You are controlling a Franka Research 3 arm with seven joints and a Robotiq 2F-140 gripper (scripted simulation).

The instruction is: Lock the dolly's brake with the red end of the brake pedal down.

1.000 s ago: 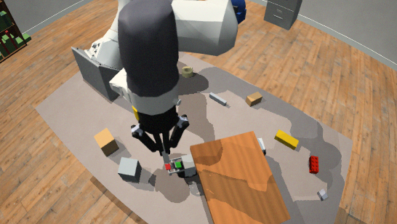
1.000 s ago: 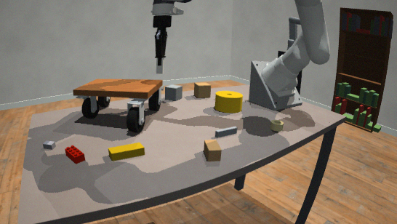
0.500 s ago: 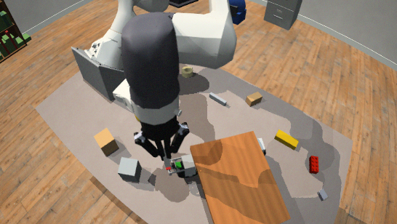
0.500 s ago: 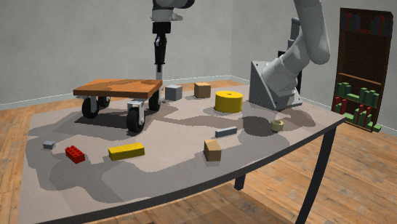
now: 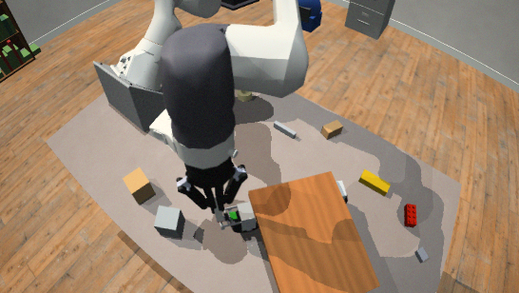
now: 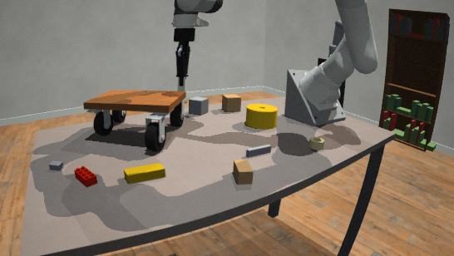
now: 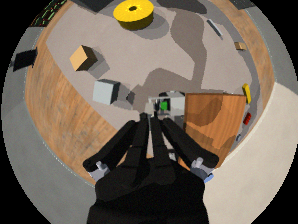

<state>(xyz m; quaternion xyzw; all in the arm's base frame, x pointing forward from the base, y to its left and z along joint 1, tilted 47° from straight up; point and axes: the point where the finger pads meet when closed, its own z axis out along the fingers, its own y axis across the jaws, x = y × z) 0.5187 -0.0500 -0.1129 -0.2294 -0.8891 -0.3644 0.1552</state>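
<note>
The dolly (image 5: 309,228) (image 6: 133,100) (image 7: 213,119) has an orange wooden deck and stands on its casters on the table. At its far-left corner in the top view, a caster (image 5: 247,220) sticks out from under the deck. The green end of the caster's brake pedal (image 5: 233,215) (image 7: 162,104) shows on top of it. My gripper (image 5: 220,216) (image 6: 181,85) (image 7: 150,108) is shut and empty. It points straight down, with its tips on the pedal just left of the green end. The red end is hidden under my fingers.
A grey cube (image 5: 169,221) (image 6: 198,105) (image 7: 107,91) and a tan cube (image 5: 139,185) (image 6: 231,102) lie close to my gripper. A yellow disc (image 6: 261,115) (image 7: 135,12), a yellow brick (image 5: 374,182), a red brick (image 5: 410,215) and small blocks lie further off.
</note>
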